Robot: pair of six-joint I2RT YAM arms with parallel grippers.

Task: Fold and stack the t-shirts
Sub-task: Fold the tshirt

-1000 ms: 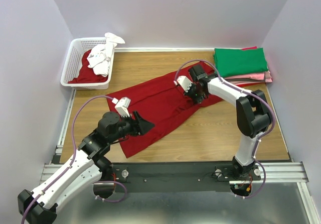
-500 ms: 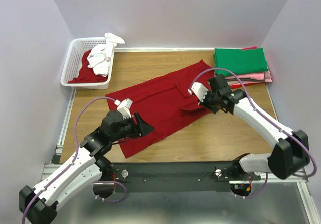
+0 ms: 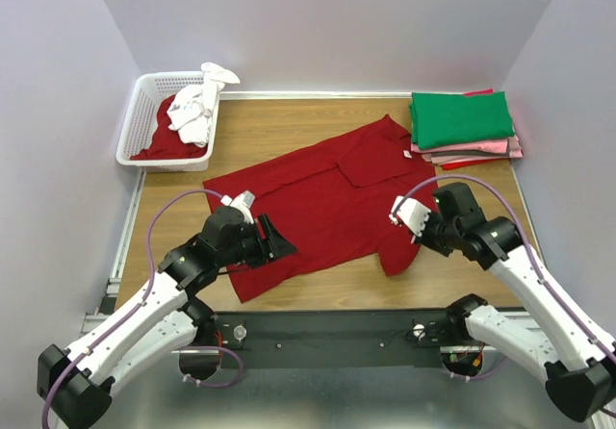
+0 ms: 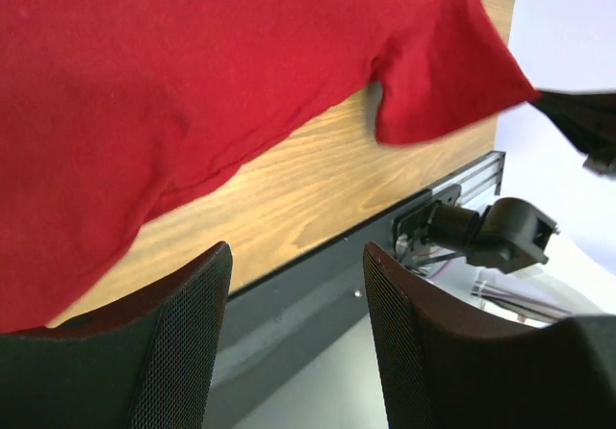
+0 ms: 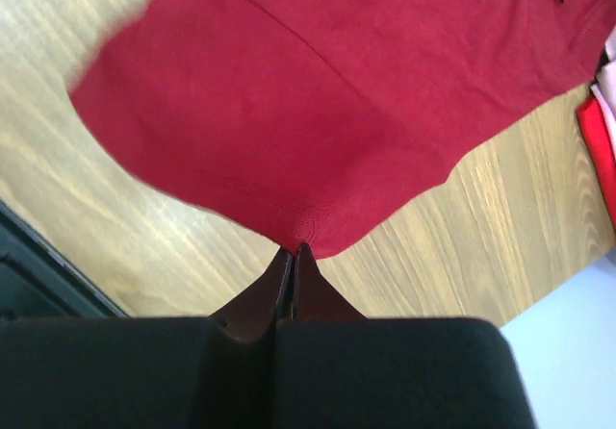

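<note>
Wooden table (image 3: 318,290), pale walls on three sides, arm bases on the metal rail at the near edge. Nearest: left gripper (image 3: 277,240) hovers over the near-left corner of the dark red t-shirt (image 3: 318,198). Its fingers (image 4: 183,342) are spread, with nothing between them, and its wrist view looks across cloth, bare wood and rail. To the right, right gripper (image 5: 294,249) has its fingers pressed together on an edge of the same shirt, which puckers at the tips. From above that point appears to be the near-right sleeve. The shirt lies across mid-table with its far side and far sleeve already folded in, running diagonally from the near left to the far right, mostly flat, with a fold line near the collar end. Further back on the right is a stack of folded shirts with the green shirt (image 3: 460,116) on top and pink (image 3: 512,146) and red edges below. At the far left, white basket (image 3: 135,133) holds a crumpled white shirt (image 3: 192,112) over a red one (image 3: 159,146). Step in hand, as judged: straightening the near sleeve of the dark red shirt before the next fold. The next move likely calls for the left fingers to come down and pinch the near-left hem, so that both grips can tension the cloth evenly without dragging it off the near edge.
</note>
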